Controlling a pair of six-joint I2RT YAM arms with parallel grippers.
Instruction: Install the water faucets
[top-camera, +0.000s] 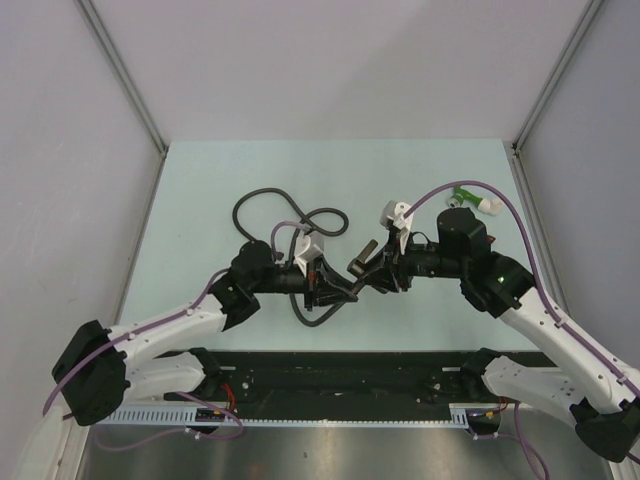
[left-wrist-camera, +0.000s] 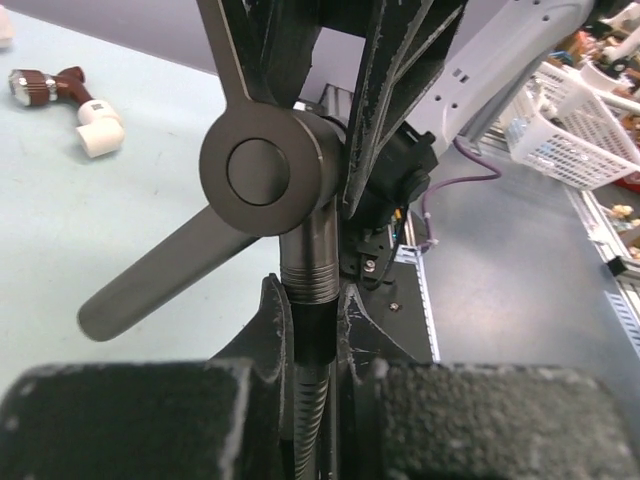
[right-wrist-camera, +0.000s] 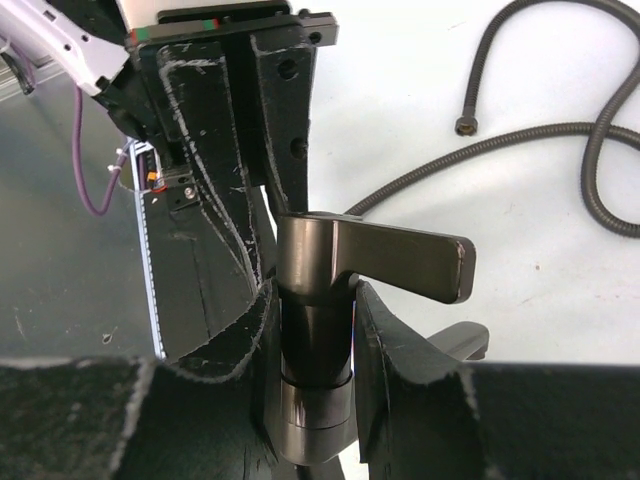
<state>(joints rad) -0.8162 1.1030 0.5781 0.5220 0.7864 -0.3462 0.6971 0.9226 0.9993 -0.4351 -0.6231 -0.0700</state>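
Near the middle of the pale green counter (top-camera: 200, 180), both arms meet around the slim dark grey-brown metal faucet (left-wrist-camera: 258, 170), which is held up off the surface between them. The right end effector (right-wrist-camera: 315, 320) is partly closed. Its two black fingers press against either side of the faucet's short cylindrical body, and the flat lever arm juts sideways just above the fingertips. The left end effector (left-wrist-camera: 312, 310) is clamped tight on the smooth dark collar at one end of the coiled black flexible hose (left-wrist-camera: 310, 420). That collar sits directly under the faucet's threaded stub, touching it. From the left wrist, the faucet's round end cap faces the camera and the long arm slants down to the left. The hose's other end lies free on the counter. A small green fitting with a white end (top-camera: 470, 198) lies near the far right corner, well apart from the faucet. A dark-red fitting with a white end (left-wrist-camera: 55, 92) also rests on the counter.
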